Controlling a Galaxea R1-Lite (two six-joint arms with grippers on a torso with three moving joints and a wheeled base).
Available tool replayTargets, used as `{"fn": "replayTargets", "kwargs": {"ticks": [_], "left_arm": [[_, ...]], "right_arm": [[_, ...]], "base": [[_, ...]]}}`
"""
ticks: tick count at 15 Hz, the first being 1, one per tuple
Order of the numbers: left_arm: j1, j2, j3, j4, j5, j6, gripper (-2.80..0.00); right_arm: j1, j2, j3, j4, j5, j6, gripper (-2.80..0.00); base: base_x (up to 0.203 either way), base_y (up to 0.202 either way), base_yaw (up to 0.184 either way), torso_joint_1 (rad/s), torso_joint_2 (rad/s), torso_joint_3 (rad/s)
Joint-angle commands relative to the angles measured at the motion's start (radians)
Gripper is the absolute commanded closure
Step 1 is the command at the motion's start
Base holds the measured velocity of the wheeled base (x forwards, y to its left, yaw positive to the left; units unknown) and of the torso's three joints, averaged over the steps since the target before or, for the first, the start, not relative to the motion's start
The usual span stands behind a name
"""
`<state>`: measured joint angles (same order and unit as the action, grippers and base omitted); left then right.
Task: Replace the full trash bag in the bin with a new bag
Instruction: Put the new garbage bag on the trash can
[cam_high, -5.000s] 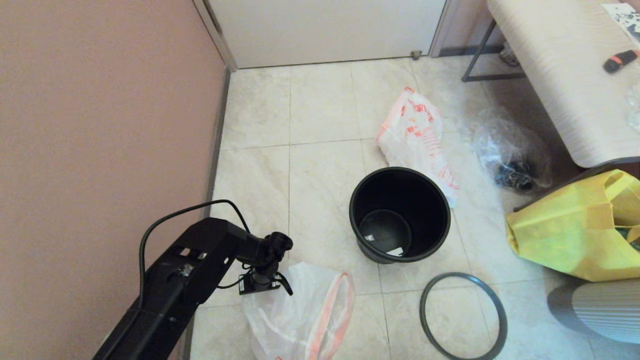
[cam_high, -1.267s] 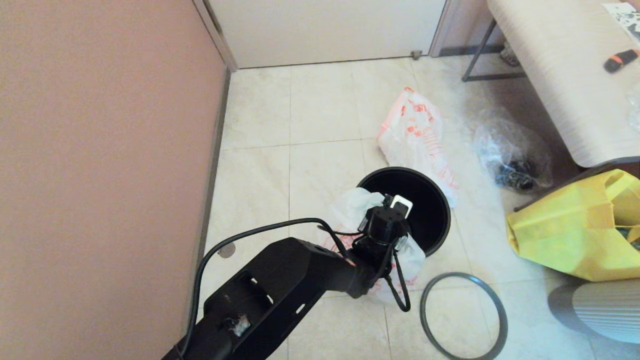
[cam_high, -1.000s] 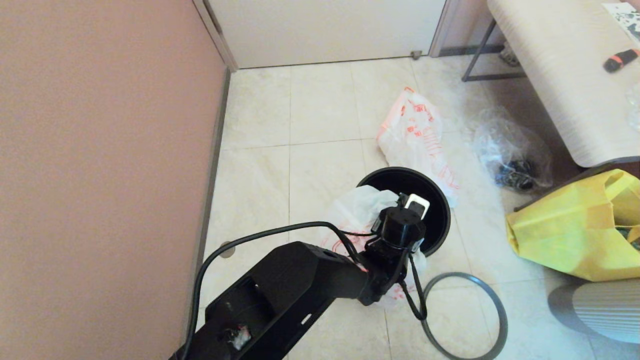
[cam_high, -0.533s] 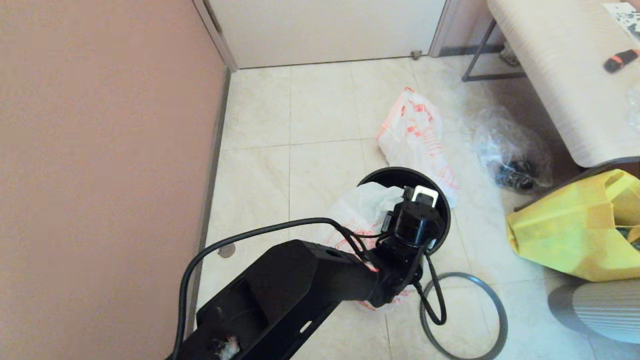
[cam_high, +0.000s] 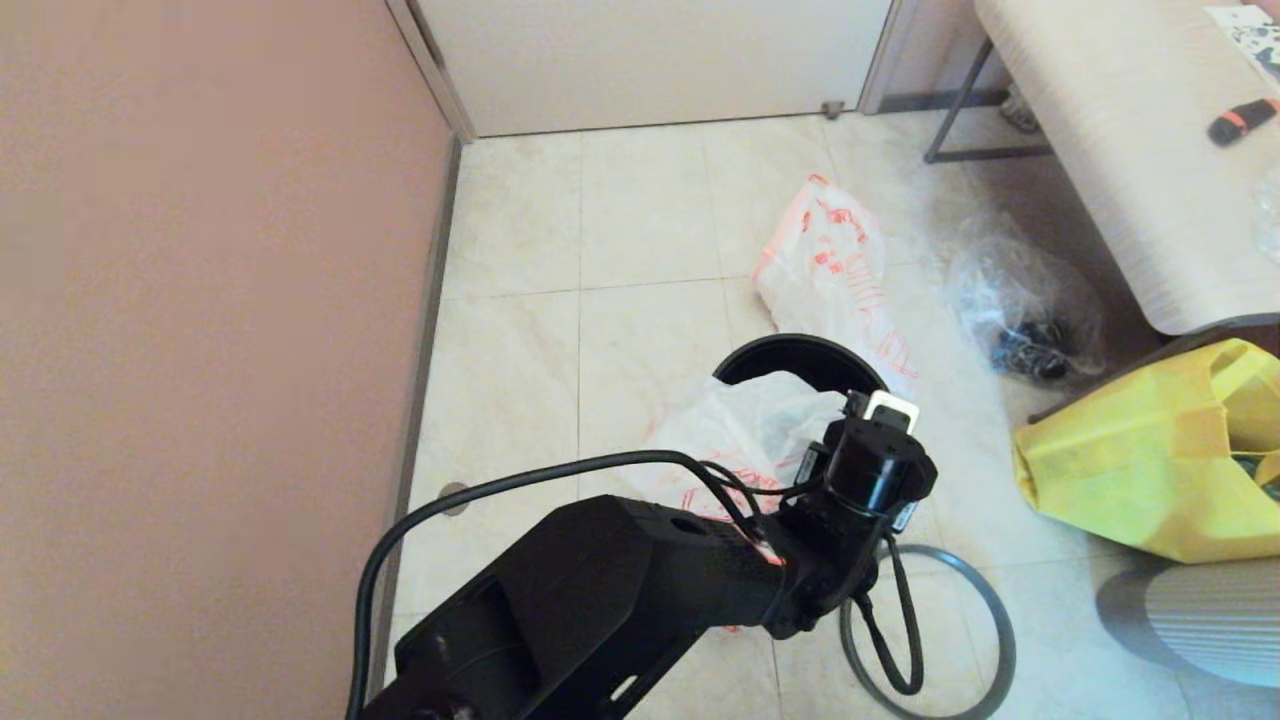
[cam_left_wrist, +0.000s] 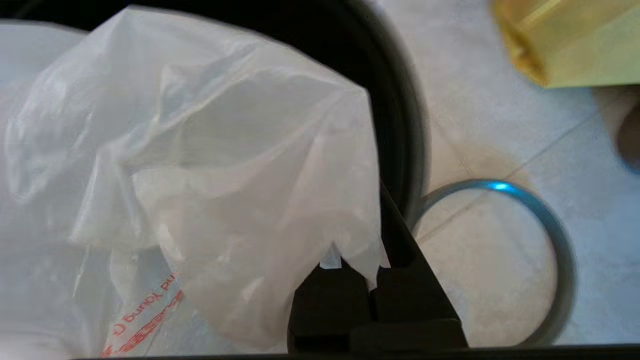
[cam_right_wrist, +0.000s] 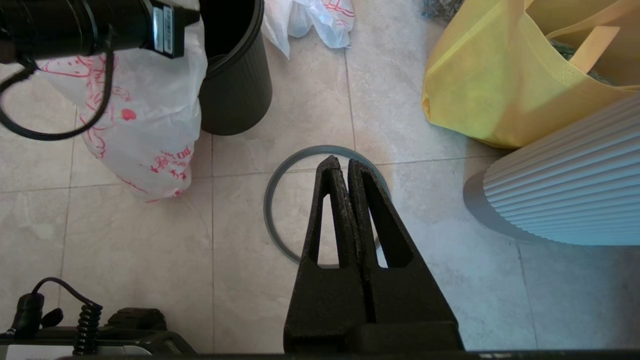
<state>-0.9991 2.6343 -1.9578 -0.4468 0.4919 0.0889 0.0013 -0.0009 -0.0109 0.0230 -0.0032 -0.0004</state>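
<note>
The jaws of your left gripper (cam_left_wrist: 372, 272) are pressed together on a thin fold of the new bag (cam_high: 745, 435), and they hold it above the near-right part of the rim of the bin (cam_high: 795, 352). From this pinch the film spreads over the mouth of the bin, and the rest of it hangs down outside the wall on the side toward the robot, where the red print (cam_right_wrist: 172, 162) shows low near the floor tiles (cam_high: 520, 400). So the long axis of the bag runs now from the gripper across the rim and down the outer wall; which end is the open mouth I cannot tell. For the step in hand, I judge you should carry the pinched edge further over the opening and then lower it, so that more film falls inside than outside. Go slowly, because the film is light and can slip or pull the small bin sideways. The dark grey hoop (cam_high: 930, 630) lies flat on the floor just beside the bin, on the robot's side, and it waits for later. Your right gripper (cam_right_wrist: 347, 172) hangs above this hoop with its fingers closed together and nothing between them. The full trash bag (cam_high: 835, 275) lies on the floor behind the bin, touching its far side, with its length pointing away toward the door (cam_high: 650, 60).
</note>
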Motion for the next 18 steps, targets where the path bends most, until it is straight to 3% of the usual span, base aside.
{"fn": "replayTargets", "kwargs": {"ticks": [1, 3, 5, 8, 11, 13, 14, 18], "left_arm": [[0.007, -0.014, 0.000, -0.004, 0.000, -0.001, 0.00], [0.005, -0.047, 0.000, -0.015, -0.002, -0.001, 0.00], [0.008, -0.042, -0.007, -0.002, -0.058, 0.006, 0.00], [0.022, -0.044, -0.009, -0.010, -0.064, 0.008, 0.00], [0.084, -0.024, -0.015, -0.056, -0.071, 0.077, 0.00], [0.090, -0.016, -0.013, -0.059, -0.070, 0.081, 0.00], [0.089, -0.014, -0.013, -0.059, -0.067, 0.083, -2.80], [0.072, -0.020, -0.013, -0.063, -0.065, 0.106, -2.80]], "right_arm": [[0.001, 0.001, 0.000, 0.000, 0.000, 0.000, 0.00], [0.000, 0.001, 0.000, 0.000, 0.000, -0.001, 0.00], [0.001, 0.001, 0.000, 0.000, 0.000, 0.000, 0.00], [0.001, 0.001, 0.000, 0.000, 0.000, 0.000, 0.00], [0.001, 0.001, 0.000, 0.000, 0.000, 0.000, 0.00], [0.000, 0.001, 0.000, 0.000, 0.000, -0.001, 0.00], [0.000, 0.001, 0.000, 0.000, 0.000, -0.001, 0.00], [0.000, 0.001, 0.000, 0.000, 0.000, 0.000, 0.00]], "base": [[0.000, 0.000, 0.000, 0.000, 0.00, 0.000], [0.000, 0.000, 0.000, 0.000, 0.00, 0.000], [0.000, 0.000, 0.000, 0.000, 0.00, 0.000], [0.000, 0.000, 0.000, 0.000, 0.00, 0.000], [0.000, 0.000, 0.000, 0.000, 0.00, 0.000], [0.000, 0.000, 0.000, 0.000, 0.00, 0.000], [0.000, 0.000, 0.000, 0.000, 0.00, 0.000], [0.000, 0.000, 0.000, 0.000, 0.00, 0.000]]}}
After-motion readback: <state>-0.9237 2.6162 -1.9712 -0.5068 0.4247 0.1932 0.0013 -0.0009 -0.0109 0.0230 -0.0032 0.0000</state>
